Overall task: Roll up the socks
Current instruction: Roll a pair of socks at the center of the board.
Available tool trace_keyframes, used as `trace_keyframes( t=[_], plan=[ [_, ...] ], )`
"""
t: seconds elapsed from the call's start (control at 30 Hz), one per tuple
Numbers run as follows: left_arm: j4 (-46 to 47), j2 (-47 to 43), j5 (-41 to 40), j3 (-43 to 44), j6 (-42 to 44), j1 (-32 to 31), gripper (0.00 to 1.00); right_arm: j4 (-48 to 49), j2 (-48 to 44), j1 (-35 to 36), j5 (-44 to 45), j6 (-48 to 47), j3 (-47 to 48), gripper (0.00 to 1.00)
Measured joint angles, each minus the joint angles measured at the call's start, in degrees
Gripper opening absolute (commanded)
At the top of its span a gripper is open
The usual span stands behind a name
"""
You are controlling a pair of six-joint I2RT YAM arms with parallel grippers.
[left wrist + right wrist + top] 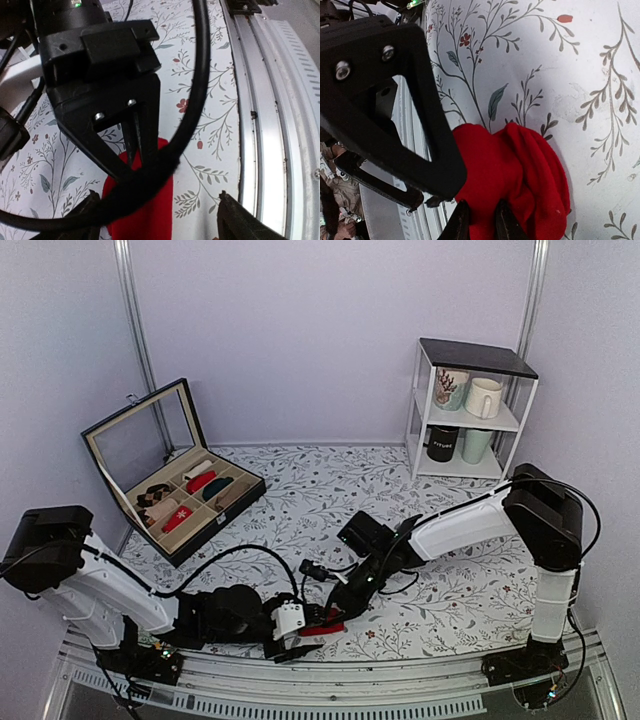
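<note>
The red socks (327, 626) lie bunched on the floral cloth near the table's front edge, one end folded into a thick lump (530, 175). My right gripper (483, 225) is shut on the socks, its two thin tips pinching the red fabric; its black body (100, 85) hangs over the strip (147, 222). My left gripper (160, 215) stands open, its fingertips well apart on either side of the red strip and not touching it. In the top view the left gripper (303, 640) meets the right gripper (336, 612) at the socks.
An open black box (175, 485) with several sock rolls in its compartments sits at the back left. A white shelf (470, 410) with mugs stands at the back right. The metal rail (270, 125) runs close beside the socks. A black cable (200, 75) crosses the left wrist view.
</note>
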Motion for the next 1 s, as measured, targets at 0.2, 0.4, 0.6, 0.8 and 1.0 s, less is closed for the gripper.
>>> trace_keyframes(
  t=[0.2, 0.4, 0.6, 0.8, 1.0],
  plan=[
    [0.1, 0.7, -1.0, 0.0, 0.3, -0.6, 0.66, -1.2, 0.6, -0.3, -0.8, 1.2, 0.9, 0.18],
    [1.2, 2.8, -2.3, 0.0, -0.3, -0.6, 0.63, -1.9, 0.9, -0.4, -1.1, 1.8, 1.4, 0.18],
    [3.7, 5.2, -3.0, 0.0, -0.4, -0.6, 0.61, -2.5, 1.1, -0.5, -1.4, 2.3, 1.7, 0.18],
    [5.1, 7.2, -4.0, 0.1, -0.8, -0.6, 0.59, -3.3, 1.7, -0.7, -2.1, 2.3, 2.3, 0.18],
    [6.2, 8.4, -5.1, 0.4, -1.4, -0.7, 0.49, -3.7, 1.7, -0.8, -2.2, 2.3, 2.5, 0.18]
  ],
)
